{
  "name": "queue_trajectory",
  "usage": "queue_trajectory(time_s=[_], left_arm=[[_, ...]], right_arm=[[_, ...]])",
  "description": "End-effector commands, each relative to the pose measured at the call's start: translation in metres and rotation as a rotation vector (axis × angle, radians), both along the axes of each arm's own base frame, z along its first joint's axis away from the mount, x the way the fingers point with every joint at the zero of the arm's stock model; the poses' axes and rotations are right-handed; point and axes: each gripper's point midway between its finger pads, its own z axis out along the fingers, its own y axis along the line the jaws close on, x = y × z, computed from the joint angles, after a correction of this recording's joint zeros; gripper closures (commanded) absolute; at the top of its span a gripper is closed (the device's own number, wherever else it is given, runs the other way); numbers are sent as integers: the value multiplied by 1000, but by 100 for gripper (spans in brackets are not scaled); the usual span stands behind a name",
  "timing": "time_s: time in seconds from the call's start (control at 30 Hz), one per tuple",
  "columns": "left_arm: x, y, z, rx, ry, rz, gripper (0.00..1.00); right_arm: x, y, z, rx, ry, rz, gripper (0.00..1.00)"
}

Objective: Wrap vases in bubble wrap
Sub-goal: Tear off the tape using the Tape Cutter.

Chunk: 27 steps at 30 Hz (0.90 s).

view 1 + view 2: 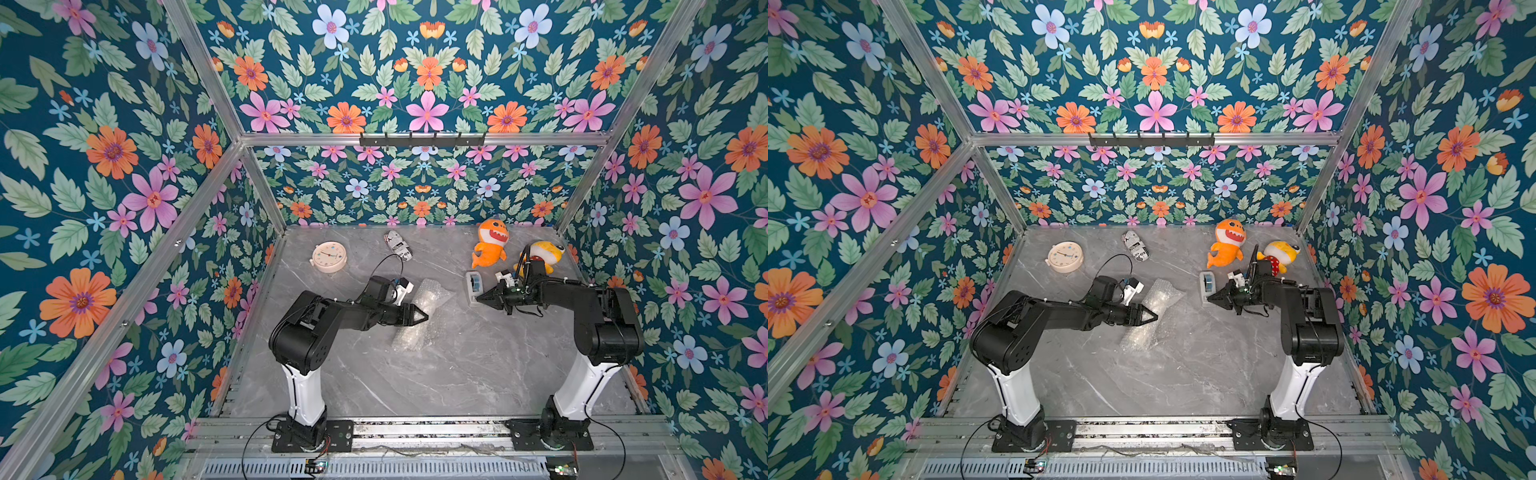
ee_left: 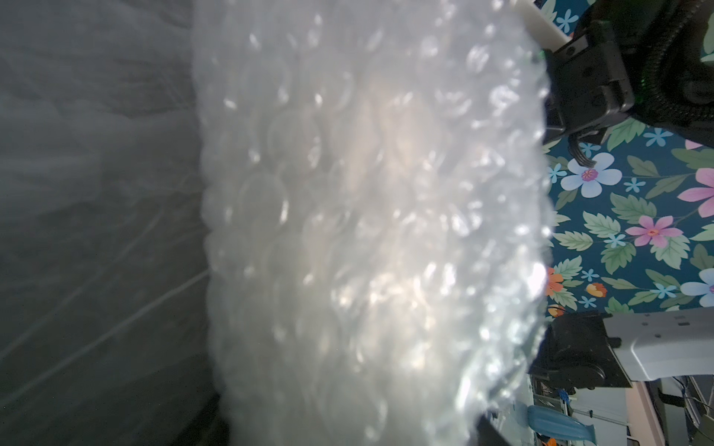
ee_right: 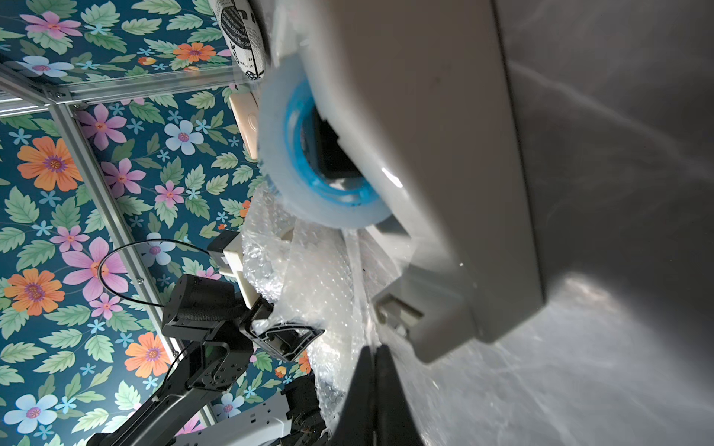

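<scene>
Here, clear bubble-covered plastic wrap (image 1: 432, 297) was pinched by left gripper (image 1: 422, 318); right gripper (image 1: 482, 297) was found shut on the end of a clear tape strip, nearby.

A grey marble-patterned table (image 1: 436, 374) carries a handful of loose items in both top views. At about 10 o'clock from its middle lies a round cream clock (image 1: 329, 257), face up. Near 12 o'clock, close to the back wall, a black-and-white printed roll (image 1: 398, 245) lies on its side. An orange shark plush (image 1: 490, 248) lies at 1 o'clock, and a yellow plush (image 1: 544, 253) just beside it at 2 o'clock. Nearer the middle, also towards 2 o'clock, sits a pale tape dispenser (image 1: 470, 279); the right wrist view shows its tape roll (image 3: 278, 154) with a blue core. Floral wallpaper (image 1: 104, 187) covers the walls, and a black hook rail (image 1: 422, 139) hangs at 12 o'clock.
</scene>
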Motion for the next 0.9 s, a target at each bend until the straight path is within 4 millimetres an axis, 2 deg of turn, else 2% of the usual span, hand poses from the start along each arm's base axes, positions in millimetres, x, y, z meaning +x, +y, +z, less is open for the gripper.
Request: queue_trajectory(time_s=[0.0, 0.43, 0.87], left_arm=[[-12, 16, -29, 113, 99, 43, 88], [-13, 16, -31, 112, 104, 43, 89], [-13, 16, -31, 112, 106, 42, 88]], right_arm=[[-12, 1, -3, 0, 37, 17, 100], [-28, 2, -13, -16, 56, 25, 100], [-32, 1, -25, -35, 74, 22, 100]])
